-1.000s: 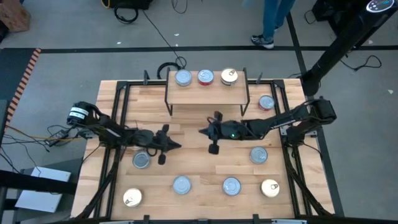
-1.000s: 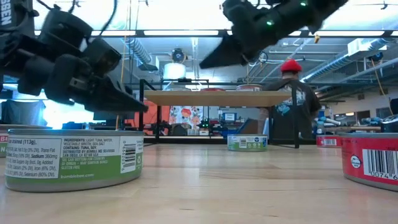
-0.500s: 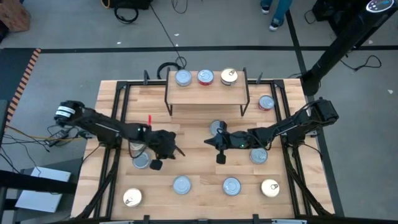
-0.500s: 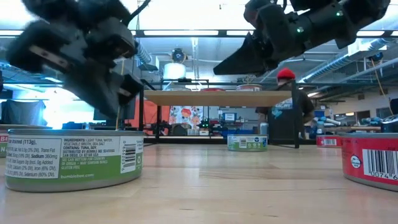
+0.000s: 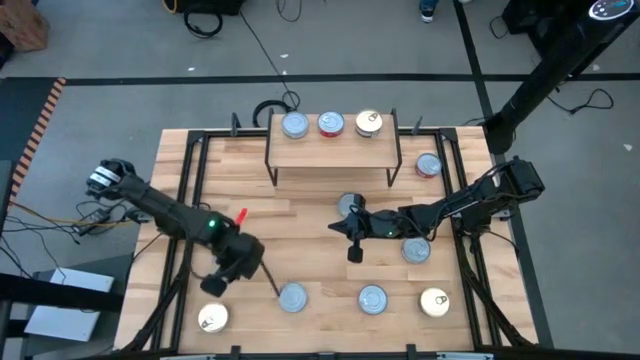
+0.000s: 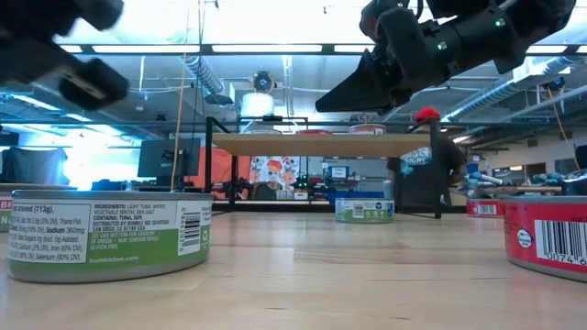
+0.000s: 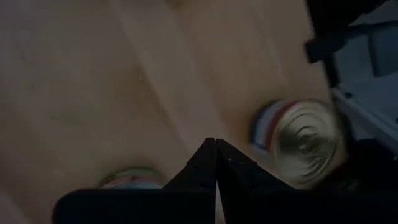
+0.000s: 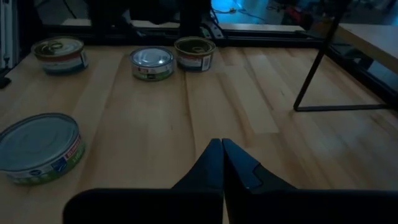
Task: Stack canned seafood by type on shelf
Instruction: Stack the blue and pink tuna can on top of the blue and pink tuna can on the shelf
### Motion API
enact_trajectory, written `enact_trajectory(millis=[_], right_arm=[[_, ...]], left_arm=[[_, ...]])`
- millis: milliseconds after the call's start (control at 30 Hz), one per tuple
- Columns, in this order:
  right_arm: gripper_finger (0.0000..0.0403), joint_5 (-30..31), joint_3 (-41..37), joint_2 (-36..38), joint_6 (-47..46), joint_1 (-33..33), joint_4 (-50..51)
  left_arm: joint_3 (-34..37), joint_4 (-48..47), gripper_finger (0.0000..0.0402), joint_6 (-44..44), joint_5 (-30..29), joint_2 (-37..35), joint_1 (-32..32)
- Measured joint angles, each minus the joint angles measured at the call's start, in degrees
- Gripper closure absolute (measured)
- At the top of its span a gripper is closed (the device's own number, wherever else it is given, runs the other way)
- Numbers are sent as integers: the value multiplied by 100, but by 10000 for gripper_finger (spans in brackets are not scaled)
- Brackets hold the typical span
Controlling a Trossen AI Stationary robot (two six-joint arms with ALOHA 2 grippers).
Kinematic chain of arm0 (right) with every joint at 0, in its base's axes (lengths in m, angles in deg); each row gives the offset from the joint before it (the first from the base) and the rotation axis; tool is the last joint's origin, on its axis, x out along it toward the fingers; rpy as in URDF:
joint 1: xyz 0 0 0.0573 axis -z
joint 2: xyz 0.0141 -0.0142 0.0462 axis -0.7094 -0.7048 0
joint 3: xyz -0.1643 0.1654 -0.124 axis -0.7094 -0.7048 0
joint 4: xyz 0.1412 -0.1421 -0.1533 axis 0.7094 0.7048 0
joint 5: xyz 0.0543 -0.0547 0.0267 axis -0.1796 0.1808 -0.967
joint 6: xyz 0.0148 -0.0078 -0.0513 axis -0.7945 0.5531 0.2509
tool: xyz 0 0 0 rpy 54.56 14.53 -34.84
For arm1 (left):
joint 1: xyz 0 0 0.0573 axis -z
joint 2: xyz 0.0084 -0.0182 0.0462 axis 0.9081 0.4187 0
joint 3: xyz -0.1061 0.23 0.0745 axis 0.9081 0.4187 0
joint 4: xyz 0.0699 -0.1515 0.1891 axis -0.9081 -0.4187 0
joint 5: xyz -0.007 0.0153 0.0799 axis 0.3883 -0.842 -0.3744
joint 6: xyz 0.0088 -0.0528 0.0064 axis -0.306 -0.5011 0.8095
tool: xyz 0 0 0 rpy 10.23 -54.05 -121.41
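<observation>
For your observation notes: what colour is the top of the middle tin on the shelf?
Light blue-grey. The middle tin on the shelf shows best in the high view.

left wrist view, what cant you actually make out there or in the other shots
- Left wrist view: motion blur smears the two tins beyond the shut left pincer, so their labels are unreadable.
- High view: the left arm covers any tin under it.
- Low view: the shelf is seen edge-on, so the tins on top barely show.
- Low view: the left pincer is out of view past the left edge.

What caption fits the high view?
Three tins on the shelf; shut left gripper near a front tin, shut right gripper mid-table.
</observation>
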Motion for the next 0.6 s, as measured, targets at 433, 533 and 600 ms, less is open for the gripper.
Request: enact_trajectory(millis=[433, 533, 600], right_arm=[[400, -17, 0, -6, 451, 202, -105], [400, -17, 0, -7, 535, 282, -179], [400, -17, 0, -8, 579, 334, -199]], left_arm=[[518, 1423, 386, -2675, -335, 37, 1487], [632, 1458, 376, -3057, -401, 140, 1660], [636, 1444, 364, -3245, -397, 251, 1710]])
